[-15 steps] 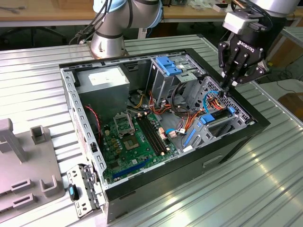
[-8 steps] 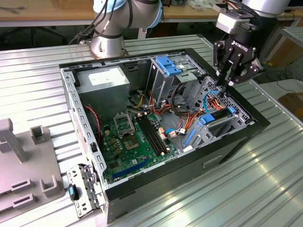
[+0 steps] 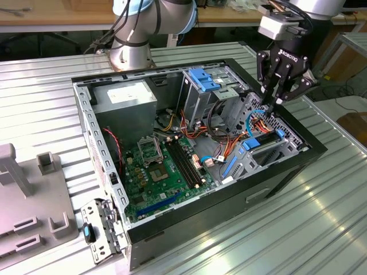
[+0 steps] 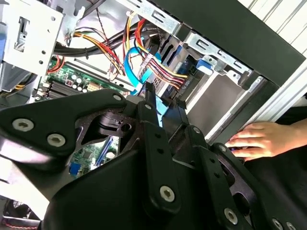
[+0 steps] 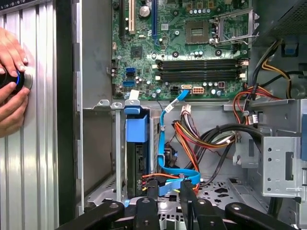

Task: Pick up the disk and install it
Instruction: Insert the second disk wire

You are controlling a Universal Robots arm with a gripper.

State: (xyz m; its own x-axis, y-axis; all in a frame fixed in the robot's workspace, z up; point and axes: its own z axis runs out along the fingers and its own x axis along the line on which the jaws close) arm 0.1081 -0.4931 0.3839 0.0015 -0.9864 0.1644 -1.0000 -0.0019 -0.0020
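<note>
Your disk (image 5: 136, 143) already sits in the lower drive bay of the open computer case (image 3: 287, 172): in the first wrist view it stands on edge in the metal cage, its blue carrier tab toward the motherboard (image 5: 192, 48), and in the exterior view the same blue tab (image 3: 252, 143) shows at the bay nearest the case's front wall. So the pickup looks done and the drive appears to be in its slot; whether it is latched fully home you cannot tell from here. The hand (image 3: 278, 97) hovers above that bay among the cables, its fingers (image 5: 189, 199) drawn close together with nothing pinched between them. Beside them lies a flat blue data cable (image 5: 177, 175). A person's hand (image 4: 259, 139) rests on a control outside the case.
</note>
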